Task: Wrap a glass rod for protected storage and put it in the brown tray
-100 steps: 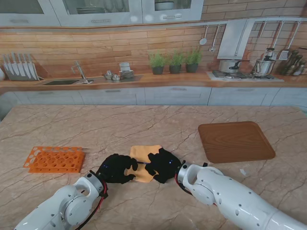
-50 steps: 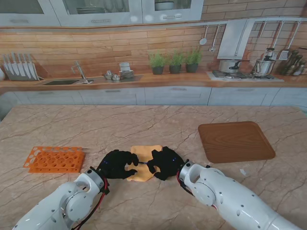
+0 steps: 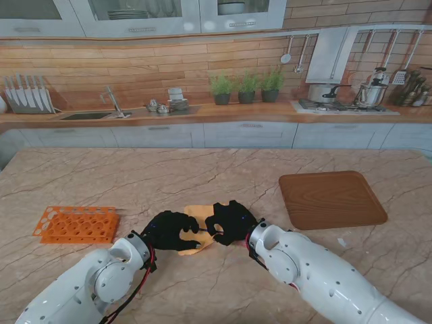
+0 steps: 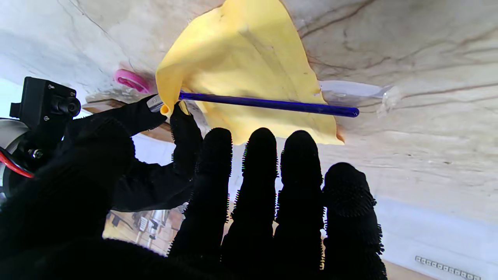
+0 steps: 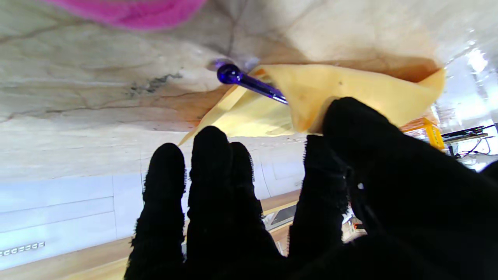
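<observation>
Two black-gloved hands meet over the yellow cloth (image 3: 197, 216) on the marble table (image 3: 202, 175). My right hand (image 3: 229, 223) pinches a lifted cloth corner, folding it over the blue glass rod (image 4: 268, 104) (rod lying across the cloth). My left hand (image 3: 172, 231) hovers beside it, fingers (image 4: 256, 175) spread, holding nothing. Well off right sits the brown tray (image 3: 331, 199).

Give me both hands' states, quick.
Left hand: open, by the cloth.
Right hand: shut on the cloth, folding it over the rod.
</observation>
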`<state>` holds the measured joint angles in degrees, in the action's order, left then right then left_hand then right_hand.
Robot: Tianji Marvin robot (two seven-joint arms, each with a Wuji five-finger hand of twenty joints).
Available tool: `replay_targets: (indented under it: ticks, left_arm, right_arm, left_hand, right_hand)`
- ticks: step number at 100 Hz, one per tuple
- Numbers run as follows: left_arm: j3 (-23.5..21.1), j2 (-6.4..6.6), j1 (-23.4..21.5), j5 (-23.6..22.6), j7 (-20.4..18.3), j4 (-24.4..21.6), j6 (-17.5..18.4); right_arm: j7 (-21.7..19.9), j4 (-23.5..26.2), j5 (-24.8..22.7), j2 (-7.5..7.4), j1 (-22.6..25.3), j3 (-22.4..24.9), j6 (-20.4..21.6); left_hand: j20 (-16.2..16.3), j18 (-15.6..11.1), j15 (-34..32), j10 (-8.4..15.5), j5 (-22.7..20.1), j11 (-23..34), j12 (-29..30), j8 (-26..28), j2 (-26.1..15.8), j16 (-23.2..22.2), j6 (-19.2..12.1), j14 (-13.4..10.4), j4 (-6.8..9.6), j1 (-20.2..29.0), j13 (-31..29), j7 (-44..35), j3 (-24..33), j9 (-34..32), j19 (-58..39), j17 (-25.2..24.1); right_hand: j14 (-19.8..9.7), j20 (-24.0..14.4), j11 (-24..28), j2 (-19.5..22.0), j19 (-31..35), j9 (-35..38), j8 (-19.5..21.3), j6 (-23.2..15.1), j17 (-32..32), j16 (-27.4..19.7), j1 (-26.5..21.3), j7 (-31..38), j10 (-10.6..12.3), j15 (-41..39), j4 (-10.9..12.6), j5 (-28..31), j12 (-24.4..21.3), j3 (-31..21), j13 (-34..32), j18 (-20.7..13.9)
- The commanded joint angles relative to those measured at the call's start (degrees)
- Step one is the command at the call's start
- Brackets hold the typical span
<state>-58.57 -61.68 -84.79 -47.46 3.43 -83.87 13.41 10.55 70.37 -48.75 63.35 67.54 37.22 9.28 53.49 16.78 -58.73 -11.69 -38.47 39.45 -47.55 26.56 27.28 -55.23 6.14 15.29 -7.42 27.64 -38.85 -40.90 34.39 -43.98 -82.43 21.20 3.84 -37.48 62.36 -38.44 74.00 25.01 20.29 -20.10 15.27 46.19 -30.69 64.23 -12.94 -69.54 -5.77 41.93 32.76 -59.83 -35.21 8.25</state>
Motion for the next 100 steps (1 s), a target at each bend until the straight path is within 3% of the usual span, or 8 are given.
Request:
replay_targets:
  ticks: [1,35,59,81,95,100]
  left_arm:
    - [0.27,0.08,0.28,-1.16,1.39,0.16,-0.51]
    - [-0.16,0.02,1.59,-2.59,2.66,1.45,-1.68]
    - [-0.41,0.5,2.51,-2.37,-0.93,1.58,-2.52]
    - [0.75,0.16,3.9,-0.67,-0.55,3.26,-2.79]
    - [2.47,-0.2,5.41,-0.66,1.03,4.96,-4.31]
    - [3.41,-0.5,6.18,-0.65,2.57,5.98,-4.97]
  right_arm:
    - [-0.1,-0.24,0.35,0.58,-0.42,-0.02,-0.66]
    - [-0.79,-1.18,3.07,1.43,-1.39,0.03,-3.34]
    - [-1.17,-0.89,4.24,1.84,-1.1,0.32,-6.56]
    - [-1.62,-0.78,5.14,2.09,-0.98,0.49,-8.46]
    - [-1.66,-0.85,5.68,2.24,-0.93,0.63,-8.99]
    - [-1.65,-0.92,5.85,2.29,-0.93,0.68,-9.11]
  left_hand:
    - [1.82,0.92,0.59,-0.69,-1.1,-0.65,0.78,0.56,0.49,-1.1,0.79,1.2,2.0,-2.06,1.77,1.79,-1.13,2.13,0.24,-0.91]
    - [1.34,0.74,3.25,-0.57,0.43,-2.66,1.16,0.82,1.24,-0.67,0.29,1.04,2.11,-0.07,4.27,3.02,-0.15,4.54,2.43,-3.34]
    - [0.44,0.4,6.52,-0.51,0.45,-4.99,2.18,0.88,1.53,0.11,-0.18,0.61,1.9,0.74,7.08,3.9,0.37,6.86,4.55,-6.14]
    - [-0.36,0.84,9.62,-0.67,-0.3,-6.23,2.84,1.19,1.0,1.01,0.14,0.8,1.86,0.6,9.19,4.2,-0.7,7.77,6.27,-8.74]
    - [-1.18,0.47,10.11,-0.24,-0.81,-5.11,2.64,3.03,0.1,1.68,-0.64,0.41,2.28,7.0,8.81,1.16,3.47,7.47,6.49,-8.55]
    - [-1.68,0.41,9.02,0.05,-0.74,-3.69,2.4,2.82,2.75,1.93,-2.0,0.44,-1.89,13.01,7.83,-2.24,3.93,6.58,5.94,-7.51]
  right_hand:
    - [0.27,0.47,0.92,1.38,2.34,-0.69,0.67,-1.05,-0.76,0.7,-1.65,0.51,-0.66,-0.88,2.24,0.33,-0.43,-0.94,0.24,-0.69]
    - [0.76,0.47,0.78,0.89,2.16,-0.18,1.2,-0.66,-0.94,0.53,-1.63,0.61,-0.98,-0.99,2.46,0.49,-0.57,-1.67,0.12,-0.34]
    - [1.7,0.48,0.49,-0.03,2.02,0.34,1.31,0.13,-1.07,0.19,-1.58,0.54,-1.08,-0.74,2.76,0.98,-0.76,-2.64,0.26,0.4]
    - [2.21,0.59,0.19,-0.46,1.86,0.77,1.42,0.62,-1.18,-0.14,-1.55,0.6,-1.33,-0.62,2.94,1.24,-0.95,-3.21,0.27,0.8]
    - [2.38,0.64,0.03,-0.24,1.83,0.86,1.48,0.88,-1.26,-0.31,-1.34,0.54,-1.58,-0.58,2.92,1.11,-1.06,-3.3,0.35,0.89]
    - [2.4,0.66,-0.02,-0.14,1.82,0.93,1.47,0.95,-1.32,-0.36,-1.3,0.47,-1.63,-0.59,2.9,1.02,-1.09,-3.26,0.38,0.87]
